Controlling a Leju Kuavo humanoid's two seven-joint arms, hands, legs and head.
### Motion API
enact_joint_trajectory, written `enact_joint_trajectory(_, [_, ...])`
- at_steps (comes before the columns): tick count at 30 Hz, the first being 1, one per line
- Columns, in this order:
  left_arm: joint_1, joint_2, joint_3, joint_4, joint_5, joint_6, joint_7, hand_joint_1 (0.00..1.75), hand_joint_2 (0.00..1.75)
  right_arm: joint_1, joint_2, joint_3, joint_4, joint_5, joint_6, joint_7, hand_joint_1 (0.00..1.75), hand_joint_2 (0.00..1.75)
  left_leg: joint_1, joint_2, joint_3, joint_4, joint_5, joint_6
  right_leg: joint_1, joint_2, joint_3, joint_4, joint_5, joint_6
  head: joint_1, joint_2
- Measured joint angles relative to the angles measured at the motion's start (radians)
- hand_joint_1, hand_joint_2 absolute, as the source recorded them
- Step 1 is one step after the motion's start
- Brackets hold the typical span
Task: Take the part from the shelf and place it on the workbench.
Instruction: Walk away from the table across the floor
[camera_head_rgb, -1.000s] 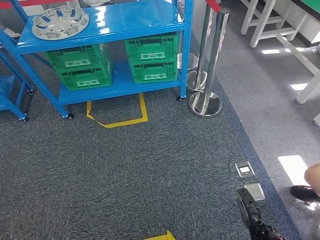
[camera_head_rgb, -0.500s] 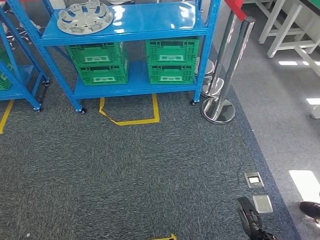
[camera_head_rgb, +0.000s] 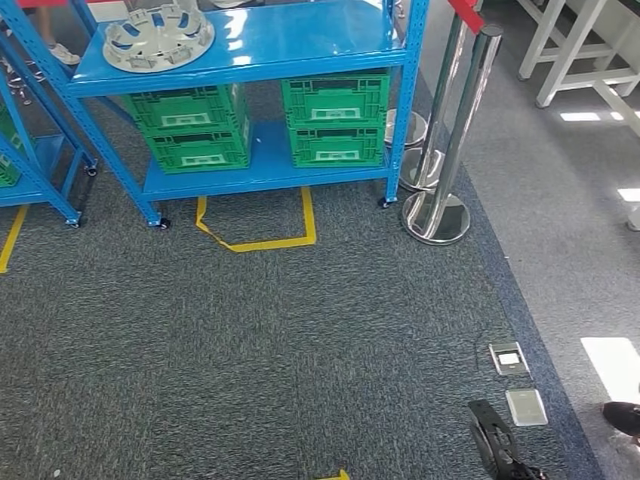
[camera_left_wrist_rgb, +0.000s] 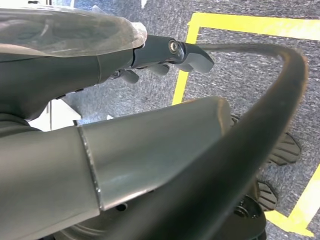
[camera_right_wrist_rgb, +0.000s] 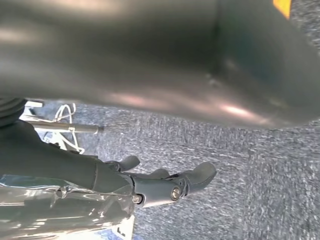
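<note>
The view has slid a little since half a second ago, so the camera moves, not the shelf (camera_head_rgb: 249, 45); the part (camera_head_rgb: 157, 38) lies on its top tier, far left; left hand (camera_left_wrist_rgb: 166, 52) and right hand (camera_right_wrist_rgb: 166, 185) hang with fingers extended, holding nothing; better to close in squarely before reaching.

Left hand (camera_left_wrist_rgb: 166, 52) – dark grey fingers, silver screw, clear plastic wrap over the cover. Right hand (camera_right_wrist_rgb: 162, 185) – same grey, silver screws, plastic-wrapped.
</note>
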Motion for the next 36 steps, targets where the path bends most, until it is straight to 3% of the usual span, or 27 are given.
enact_joint_trajectory(5, [0.0,0.0,0.0,0.0,0.005,0.001,0.01,0.0,0.0,0.0,0.003,0.012,0.001,0.006,0.004,0.01,0.0,0.0,0.002,0.0,0.001,-0.002,-0.003,-0.019,0.001,0.0,0.0,0.0,-0.002,-0.003,0.0,0.0])
enact_joint_trajectory(16, [0.0,-0.001,0.0,0.0,0.007,0.002,0.018,0.0,0.0,0.0,0.005,0.025,0.001,0.013,0.005,0.012,0.0,0.0,0.002,0.0,0.0,-0.001,-0.004,-0.022,-0.003,0.0,0.002,-0.002,-0.002,-0.003,0.0,0.0])
enact_joint_trajectory(19, [0.0,0.001,0.0,0.0,0.011,0.003,0.023,0.0,0.0,-0.001,0.009,0.031,0.001,0.019,0.005,0.01,0.0,0.0,-0.004,0.0,0.001,0.0,-0.007,-0.009,-0.008,-0.001,0.006,-0.013,0.002,0.006,-0.002,0.0])
enact_joint_trajectory(21, [0.0,0.001,0.0,0.0,0.015,0.004,0.026,0.0,0.0,-0.001,0.011,0.036,0.001,0.024,0.005,0.009,0.0,0.0,0.005,0.001,0.022,-0.034,0.004,0.003,-0.003,-0.002,0.015,-0.02,0.001,0.011,-0.003,0.0])
enact_joint_trajectory(23, [0.001,-0.001,0.0,0.0,0.018,0.006,0.028,0.0,0.0,-0.001,0.012,0.04,0.001,0.028,0.005,0.007,0.0,0.0,0.018,0.006,0.051,-0.075,0.017,0.007,0.001,-0.002,-0.004,0.036,-0.033,0.017,0.001,0.0])
enact_joint_trajectory(24, [0.001,-0.002,0.0,0.0,0.019,0.007,0.028,0.0,0.0,-0.002,0.012,0.04,0.001,0.028,0.005,0.006,0.0,0.0,0.02,0.008,0.059,-0.082,0.017,0.006,0.0,-0.003,-0.033,0.096,-0.063,0.021,0.004,0.0])
enact_joint_trajectory(26, [0.001,-0.004,0.0,0.0,0.019,0.008,0.028,0.0,0.0,-0.001,0.012,0.041,0.001,0.029,0.005,0.007,0.0,0.0,0.026,0.008,0.066,-0.082,0.012,0.0,-0.007,-0.003,-0.1,0.218,-0.109,0.033,0.007,0.0])
enact_joint_trajectory(27, [0.002,-0.005,0.0,0.0,0.02,0.008,0.028,0.0,0.0,0.0,0.012,0.042,0.002,0.029,0.005,0.007,0.0,0.0,0.031,0.007,0.07,-0.08,0.006,-0.006,-0.013,-0.004,-0.116,0.241,-0.106,0.04,0.008,0.0])
enact_joint_trajectory(28, [0.004,-0.007,0.0,0.0,0.021,0.008,0.028,0.0,0.0,0.001,0.012,0.044,0.002,0.029,0.005,0.007,0.0,0.0,0.037,0.007,0.075,-0.076,-0.001,-0.014,-0.019,-0.004,-0.112,0.222,-0.081,0.049,0.009,0.0])
enact_joint_trajectory(30, [0.006,-0.009,0.0,0.0,0.022,0.009,0.029,0.0,0.0,0.001,0.013,0.047,0.002,0.03,0.006,0.007,0.0,0.0,0.049,0.004,0.083,-0.058,-0.021,-0.035,-0.034,-0.001,-0.058,0.099,-0.004,0.072,0.012,0.0])
enact_joint_trajectory(31, [0.006,-0.007,0.0,0.0,0.022,0.01,0.029,0.0,0.0,0.001,0.015,0.048,0.003,0.03,0.006,0.007,0.0,0.0,0.051,0.003,0.083,-0.044,-0.033,-0.047,-0.039,0.005,-0.034,0.045,0.018,0.079,0.016,0.0])
enact_joint_trajectory(33, [0.004,-0.003,0.0,0.001,0.022,0.011,0.029,0.0,0.0,0.0,0.018,0.05,0.005,0.03,0.006,0.007,0.0,0.0,0.048,-0.002,0.077,-0.025,-0.046,-0.063,-0.041,0.015,-0.016,0.011,0.017,0.067,0.019,0.0])
enact_joint_trajectory(35, [0.003,-0.003,0.0,0.001,0.022,0.012,0.03,0.0,0.0,0.001,0.019,0.053,0.006,0.031,0.007,0.009,0.0,0.0,0.048,-0.006,0.073,-0.021,-0.046,-0.071,-0.038,0.015,-0.017,0.02,0.011,0.04,0.01,0.0])
enact_joint_trajectory(36, [0.003,-0.003,0.0,0.001,0.022,0.012,0.03,0.0,0.0,0.002,0.02,0.055,0.007,0.031,0.007,0.01,0.0,0.0,0.049,-0.001,0.07,-0.013,-0.049,-0.073,-0.036,0.013,-0.016,0.021,0.01,0.032,0.003,0.0])
